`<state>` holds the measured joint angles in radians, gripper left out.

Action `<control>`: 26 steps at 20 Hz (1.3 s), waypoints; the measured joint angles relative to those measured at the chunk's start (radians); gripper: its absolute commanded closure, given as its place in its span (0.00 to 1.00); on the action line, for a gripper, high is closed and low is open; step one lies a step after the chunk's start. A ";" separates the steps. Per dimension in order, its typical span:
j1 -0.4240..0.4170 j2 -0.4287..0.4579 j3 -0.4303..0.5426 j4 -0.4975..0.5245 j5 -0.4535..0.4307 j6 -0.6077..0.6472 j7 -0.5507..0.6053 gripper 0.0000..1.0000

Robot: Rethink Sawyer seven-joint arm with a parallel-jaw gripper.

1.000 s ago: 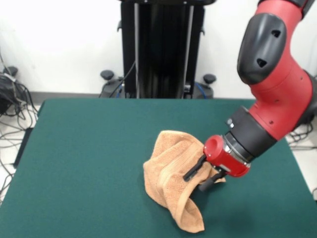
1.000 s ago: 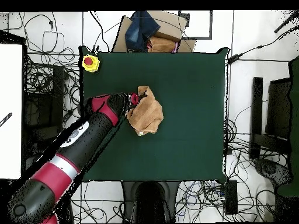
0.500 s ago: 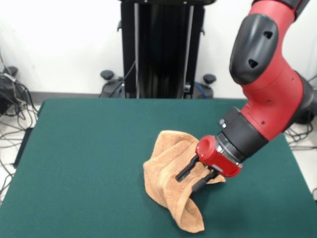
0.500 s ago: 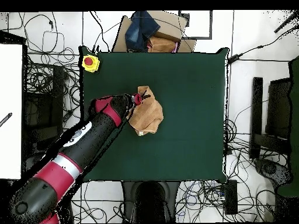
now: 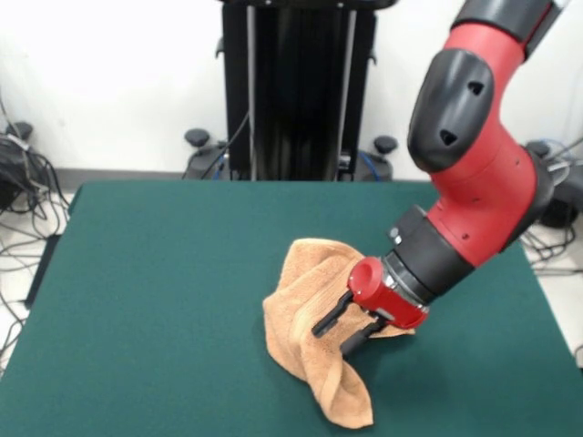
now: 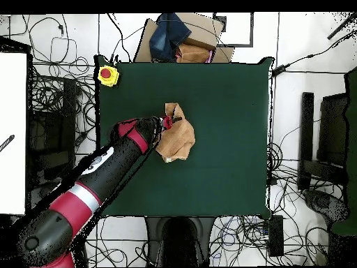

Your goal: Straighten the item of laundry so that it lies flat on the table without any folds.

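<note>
Yellow button box [image 6: 107, 75]; cardboard box [image 6: 183, 42]

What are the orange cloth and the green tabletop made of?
The cloth looks like soft terry cotton: a nubby, matte surface that slumps in thick folds. The tabletop seems covered in felt or similar fabric: flat, dull dark green with no shine. Neither can be confirmed by sight.

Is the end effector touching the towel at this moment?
Cannot tell. In the front view the end effector overlaps the crumpled towel, its open fingers in front of the cloth, but neither view shows plain contact or a gap.
</note>
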<state>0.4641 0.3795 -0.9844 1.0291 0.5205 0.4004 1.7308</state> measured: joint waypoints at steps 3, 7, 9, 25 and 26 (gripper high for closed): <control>0.000 0.023 -0.001 -0.003 0.000 -0.008 0.000 0.00; 0.000 0.049 -0.001 -0.012 0.000 -0.016 0.000 0.00; 0.000 0.058 -0.001 -0.016 0.000 -0.017 0.000 0.00; -0.010 0.133 -0.073 -0.095 -0.003 -0.016 0.000 0.00; -0.009 0.123 -0.058 -0.087 -0.007 -0.019 0.000 0.00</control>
<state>0.4549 0.5023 -1.0427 0.9421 0.5135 0.3817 1.7306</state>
